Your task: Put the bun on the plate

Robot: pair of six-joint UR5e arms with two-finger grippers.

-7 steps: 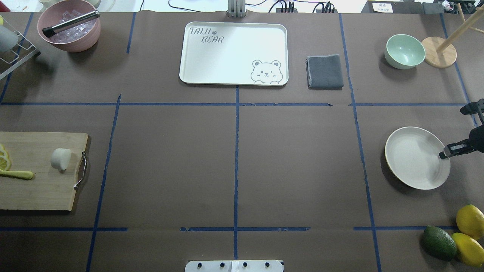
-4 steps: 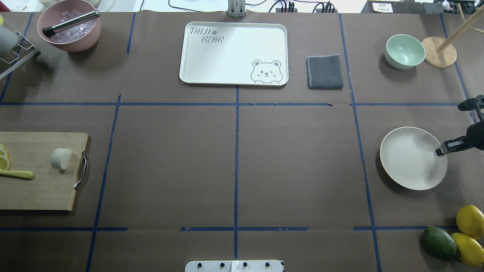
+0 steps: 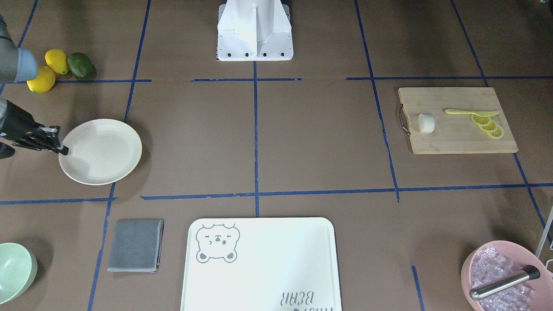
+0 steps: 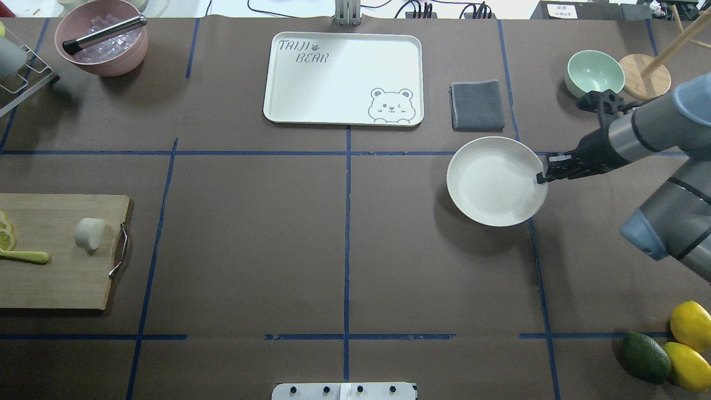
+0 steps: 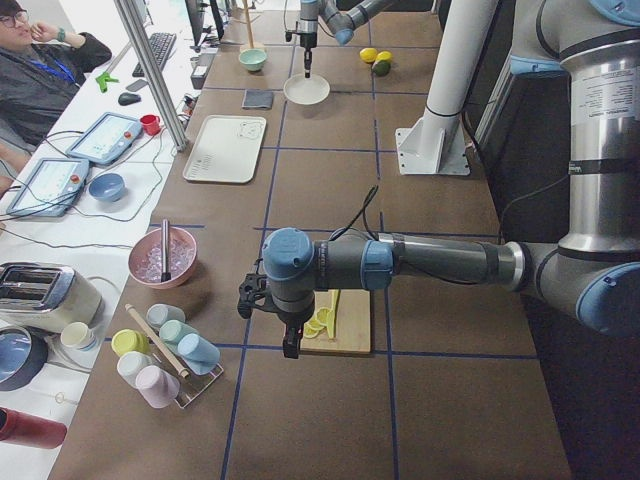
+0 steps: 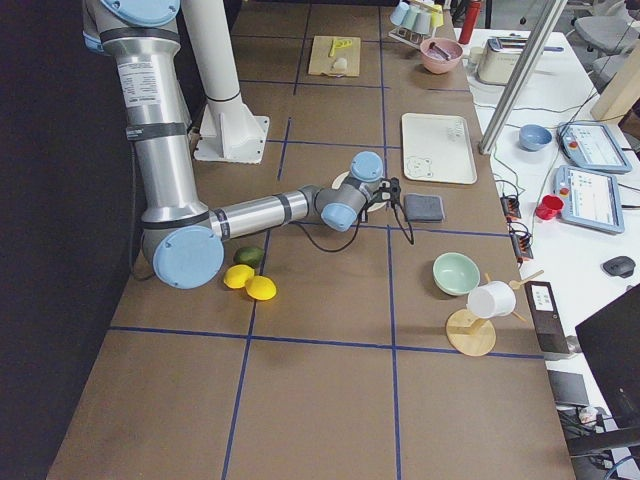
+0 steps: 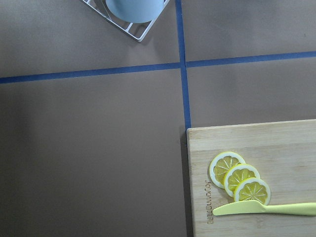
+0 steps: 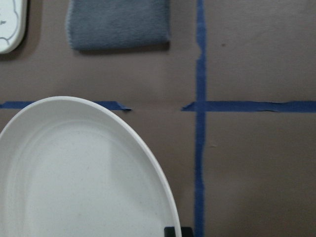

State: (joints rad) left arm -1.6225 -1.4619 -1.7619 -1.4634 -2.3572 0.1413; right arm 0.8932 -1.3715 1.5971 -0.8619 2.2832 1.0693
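Right end effector (image 4: 541, 178) pinches the plate (image 4: 491, 183) rim. Bun (image 4: 89, 233) lies on cutting board (image 4: 55, 278). Left end effector (image 5: 290, 345): state cannot be told.

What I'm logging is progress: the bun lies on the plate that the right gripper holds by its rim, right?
No. The bun lies on the wooden cutting board, not on the plate that the right gripper holds by its rim. The overhead exterior view shows it.

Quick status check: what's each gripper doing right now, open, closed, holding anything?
Left gripper: cannot be told; it shows only in the exterior left view.
Right gripper: closed on the rim of the plate.
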